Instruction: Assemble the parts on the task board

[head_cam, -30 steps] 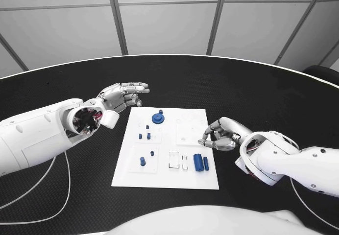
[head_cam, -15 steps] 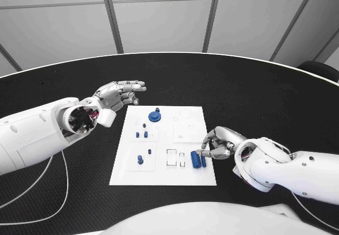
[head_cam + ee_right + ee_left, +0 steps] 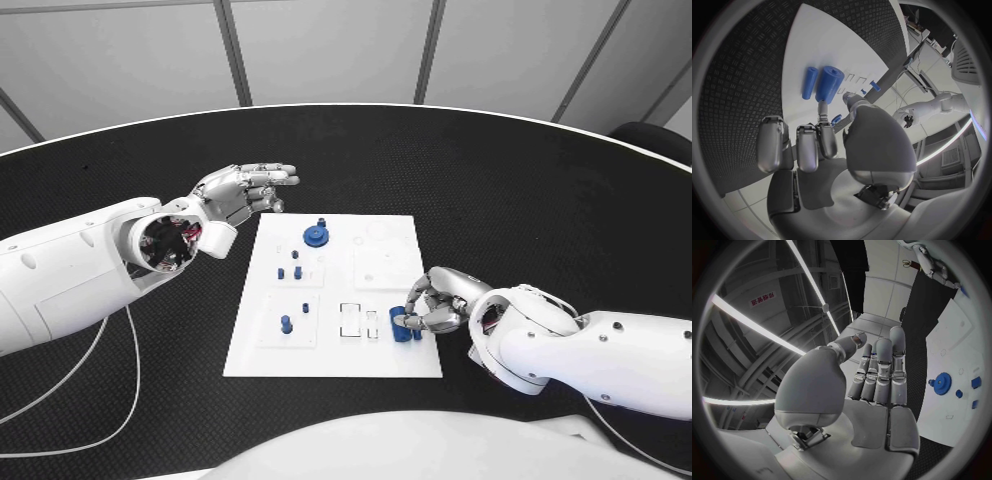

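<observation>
The white task board (image 3: 332, 355) lies mid-table. Near its front right a thick blue cylinder (image 3: 400, 326) and a thinner blue cylinder (image 3: 418, 331) lie flat, side by side. My right hand (image 3: 436, 303) is bent over them. In the right wrist view its thumb and a finger are poised at the near end of the thick cylinder (image 3: 829, 84), with the thin cylinder (image 3: 810, 82) just beside it. My left hand (image 3: 242, 190) hovers off the board's far left corner, and its fingers (image 3: 879, 370) are straight and hold nothing. A blue gear (image 3: 316, 236) stands at the board's far end.
Small blue pegs (image 3: 290, 272) stand in the board's left column, with another peg (image 3: 286, 324) nearer the front. Two narrow slots (image 3: 355, 322) are cut just left of the cylinders. Black table (image 3: 548, 200) surrounds the board.
My right hand has slid toward the robot along the board's right side, from beside the middle square down onto the two cylinders. The left hand has kept its place.
</observation>
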{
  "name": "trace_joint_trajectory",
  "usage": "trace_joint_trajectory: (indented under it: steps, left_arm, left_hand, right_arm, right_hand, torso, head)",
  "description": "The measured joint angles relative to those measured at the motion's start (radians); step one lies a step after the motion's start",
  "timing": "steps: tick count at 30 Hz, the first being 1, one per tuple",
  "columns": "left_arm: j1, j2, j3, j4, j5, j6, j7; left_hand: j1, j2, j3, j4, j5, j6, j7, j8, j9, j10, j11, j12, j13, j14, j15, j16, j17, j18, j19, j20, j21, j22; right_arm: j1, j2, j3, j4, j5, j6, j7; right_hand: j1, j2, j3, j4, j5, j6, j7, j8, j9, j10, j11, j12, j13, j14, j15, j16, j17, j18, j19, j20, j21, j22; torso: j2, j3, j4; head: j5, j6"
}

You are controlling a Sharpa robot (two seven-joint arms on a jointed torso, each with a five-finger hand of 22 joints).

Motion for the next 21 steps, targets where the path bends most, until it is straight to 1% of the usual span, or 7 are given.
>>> trace_joint_trajectory:
  steps: [5,12,13,16,21]
  left_arm:
    - [0.0,-0.001,0.0,0.0,0.0,0.0,0.0]
    - [0.0,-0.002,0.0,0.001,0.0,-0.001,-0.002]
    - [0.0,-0.003,0.0,0.001,0.0,-0.001,-0.003]
    - [0.0,-0.003,0.0,0.001,0.0,0.0,-0.009]
    - [0.0,-0.003,0.0,0.002,0.0,0.004,-0.017]
  left_hand:
    - [0.0,0.0,0.0,0.0,0.0,0.0,0.0,0.0,0.0,0.0,0.0,0.0,0.0,0.0,0.0,0.0,0.0,0.0,0.0,0.0,0.0,0.0]
    - [0.0,0.0,0.0,0.0,0.0,0.0,0.0,0.0,0.0,0.0,0.0,0.0,0.0,0.0,0.0,0.0,0.0,0.0,0.0,0.0,0.0,0.0]
    - [0.0,0.0,0.0,0.0,0.0,0.0,0.0,0.0,0.0,0.0,0.0,0.0,0.0,0.0,0.0,0.0,0.0,0.0,-0.003,0.003,0.0,-0.001]
    - [0.0,0.0,-0.003,0.003,0.0,0.0,0.0,0.0,0.0,0.0,0.0,0.0,0.0,0.0,0.0,0.0,0.0,0.0,-0.003,0.003,0.0,-0.001]
    - [0.0,0.0,-0.003,0.003,0.0,0.0,0.0,0.0,-0.001,0.0,0.0,0.0,0.0,0.0,0.0,0.0,0.0,0.0,-0.003,0.003,0.0,-0.001]
  right_arm:
    - [0.0,0.005,0.0,-0.004,0.0,0.015,-0.006]
    - [0.0,0.016,0.0,-0.014,0.0,0.028,-0.011]
    - [0.0,0.017,0.0,-0.017,0.0,0.029,-0.013]
    - [-0.001,0.025,0.0,-0.025,0.0,0.03,-0.021]
    - [-0.001,0.04,0.0,-0.036,0.0,0.026,-0.027]
  right_hand:
    - [0.0,0.0,0.0,0.0,0.0,0.0,0.0,0.0,0.0,0.0,0.0,0.0,0.0,0.0,0.0,0.0,0.0,0.0,0.0,0.0,0.0,0.0]
    - [0.0,0.0,0.0,0.0,-0.002,0.0,0.0,0.0,0.001,0.0,0.0,0.0,0.0,0.0,0.0,0.0,0.0,0.0,0.0,0.0,0.0,0.0]
    - [0.0,0.0,0.0,0.0,-0.004,0.0,0.0,0.0,0.001,0.0,0.0,0.0,0.0,0.0,0.0,0.0,0.0,0.0,0.0,0.0,0.0,0.0]
    - [0.0,0.0,-0.005,0.001,-0.004,-0.004,-0.004,0.0,0.002,0.0,0.0,-0.005,0.0,0.0,0.0,0.0,0.0,0.0,0.0,0.0,0.0,0.0]
    - [0.0,0.0,-0.01,0.001,-0.011,-0.007,0.0,0.0,0.005,0.004,0.004,-0.005,0.0,0.0,0.0,0.0,0.0,0.0,0.0,0.0,0.003,0.0]
  torso:
    - [0.0,-0.0002,0.0001]
    - [0.001,-0.0016,0.0004]
    - [0.001,-0.0019,0.0004]
    - [0.001,-0.0023,0.0004]
    - [0.002,-0.0026,0.0005]
  head:
    - [0.002,-0.001]
    - [0.005,-0.002]
    - [0.005,-0.002]
    - [0.006,-0.002]
    - [0.007,-0.002]
